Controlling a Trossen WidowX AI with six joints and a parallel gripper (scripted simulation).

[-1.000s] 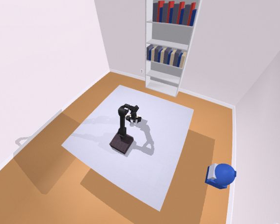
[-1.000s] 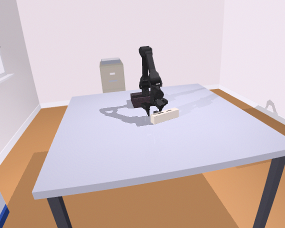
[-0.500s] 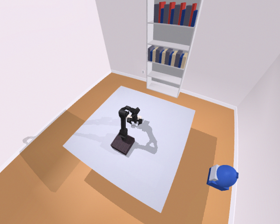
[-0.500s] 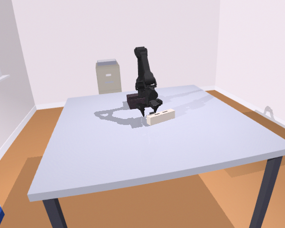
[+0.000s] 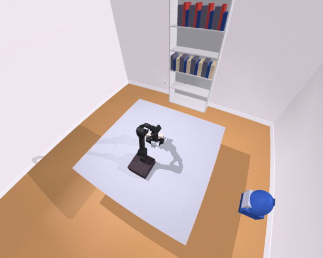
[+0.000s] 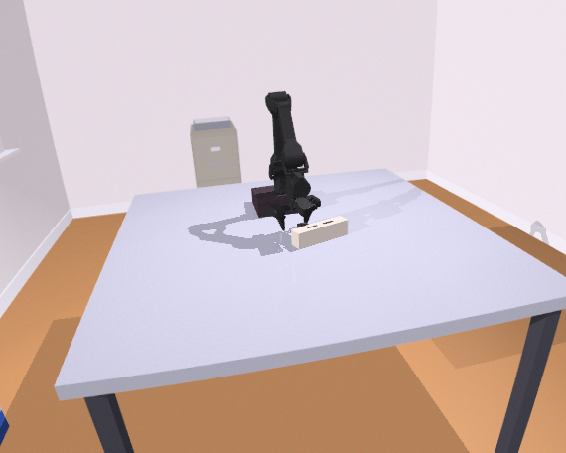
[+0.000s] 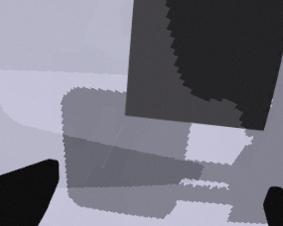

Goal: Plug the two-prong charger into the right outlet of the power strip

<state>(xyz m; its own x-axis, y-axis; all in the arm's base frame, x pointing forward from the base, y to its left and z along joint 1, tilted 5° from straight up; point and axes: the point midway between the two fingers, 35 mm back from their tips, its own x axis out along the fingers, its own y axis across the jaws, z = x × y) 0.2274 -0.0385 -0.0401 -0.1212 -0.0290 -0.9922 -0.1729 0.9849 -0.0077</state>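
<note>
The cream power strip point(image 6: 324, 233) point(image 5: 160, 135) lies on the grey table point(image 6: 229, 308) point(image 5: 182, 175) in front of the arm, with two dark outlets on its top face. The dark grey charger point(image 7: 149, 75) lies on the table ahead of my fingers in the wrist view. In the exterior view it is a small dark shape point(image 6: 299, 226) at the strip's left end. Its prongs are not visible. My gripper point(image 6: 294, 225) point(image 5: 156, 141) is open and empty, pointing down, low over the table, with its fingers short of the charger.
The arm's dark base block point(image 6: 263, 199) point(image 5: 141, 167) sits behind the strip. A filing cabinet point(image 6: 215, 151) stands by the far wall. A bookshelf point(image 5: 199, 54) and a blue object point(image 5: 258, 203) stand on the floor away from the table.
</note>
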